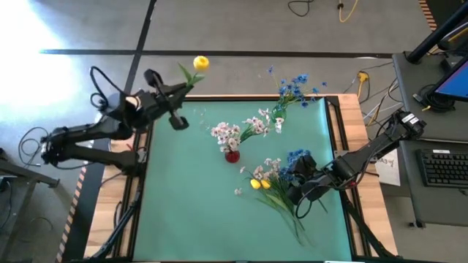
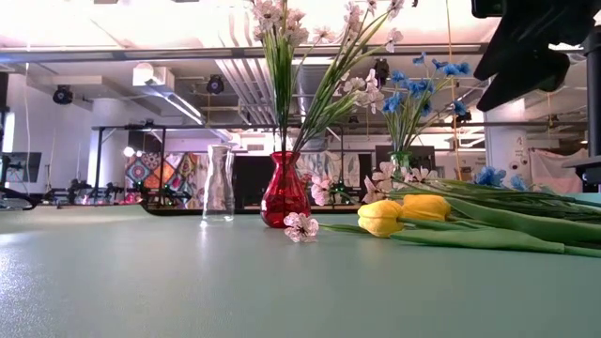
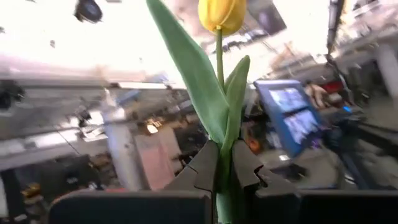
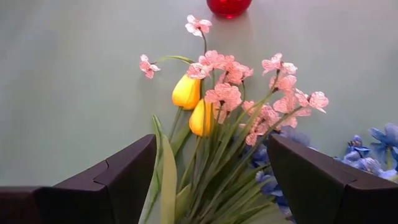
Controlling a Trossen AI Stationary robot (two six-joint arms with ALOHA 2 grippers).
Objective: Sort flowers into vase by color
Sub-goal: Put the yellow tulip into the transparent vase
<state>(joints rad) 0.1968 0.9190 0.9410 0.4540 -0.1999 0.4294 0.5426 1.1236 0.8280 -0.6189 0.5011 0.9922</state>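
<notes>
Yellow tulip [image 1: 200, 63], clamped by its green stem in the left gripper [image 1: 178, 93], held raised over the far left corner of the green mat [image 1: 190, 204], bloom uppermost. Judged step: carry this tulip to the empty clear vase [image 2: 218, 183]; to do it well, keep the stem upright, centre it over the narrow mouth, and lower before letting go.

Right gripper [image 1: 298, 184], fingers wide apart, hovers low over the heap of loose flowers [image 4: 217, 149] at the near right, holding nothing.

Containers: red vase [image 1: 232, 154], mid-mat, holds pinkish-white blossoms [image 1: 227, 134]; a vase at the far right, barely visible, holds blue flowers [image 1: 292, 88]. Two more tulips [image 2: 404, 214] lie in the heap.
</notes>
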